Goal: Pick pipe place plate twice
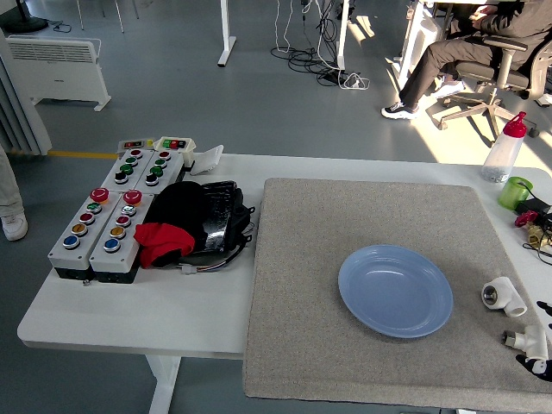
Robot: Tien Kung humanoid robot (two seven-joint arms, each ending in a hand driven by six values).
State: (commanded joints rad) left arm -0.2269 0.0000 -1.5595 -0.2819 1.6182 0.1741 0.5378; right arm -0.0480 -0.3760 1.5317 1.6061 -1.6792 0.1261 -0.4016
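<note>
two white pipe fittings at right edge of grey mat (293, 285): elbow fitting (504, 297) right of empty blue plate (395, 290); second fitting (533, 341) nearer, touching right hand (539, 349), fingers' state cannot be told. plate lies left of hand.

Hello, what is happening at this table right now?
A robot is set to put pipe pieces on a plate. The blue plate lies empty on the grey mat. One white pipe fitting lies right of it, untouched. The right hand is at the picture's right edge, near a second white piece.
</note>
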